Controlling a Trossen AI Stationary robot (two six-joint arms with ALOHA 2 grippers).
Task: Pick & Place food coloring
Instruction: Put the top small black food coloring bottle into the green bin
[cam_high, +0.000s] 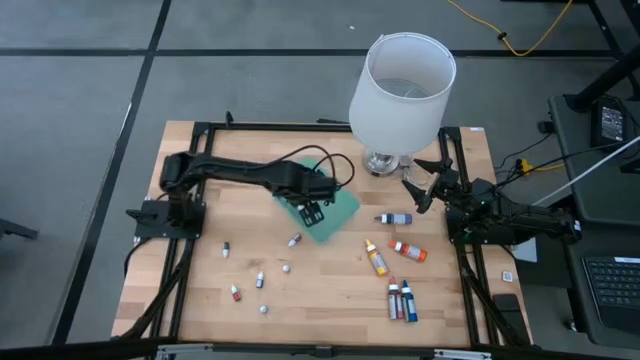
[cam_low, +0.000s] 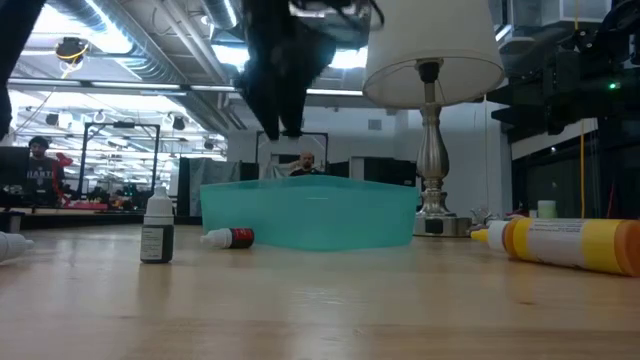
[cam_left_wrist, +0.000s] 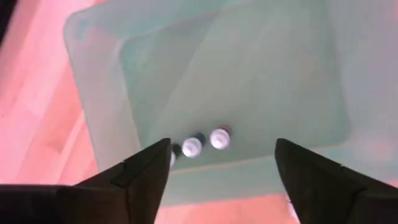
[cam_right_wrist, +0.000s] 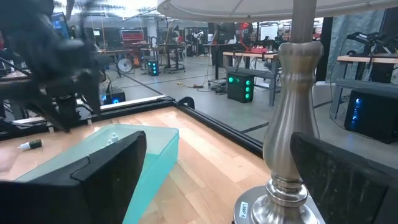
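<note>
Left gripper (cam_high: 313, 211) hangs over the green tray (cam_high: 340, 212) at frame center in the high view, fingers (cam_left_wrist: 140, 180) spread and holding nothing. Three tiny white-capped bottles (cam_left_wrist: 202, 143) lie in the tray beneath it. More food coloring (cam_high: 390, 265) is scattered across the table (cam_high: 330, 290), lower center and lower right. Right gripper (cam_high: 420, 185) waits wide open beside the lamp (cam_high: 400, 90), upper right.

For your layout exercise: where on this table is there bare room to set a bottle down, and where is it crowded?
Bare wood lies near the table's left front corner, left of the tiny bottles. Another free strip runs along the front edge, between those and the cluster of bottles lying on their sides. Crowded: the right half with the orange bottle, and the back around the green bin and lamp.
</note>
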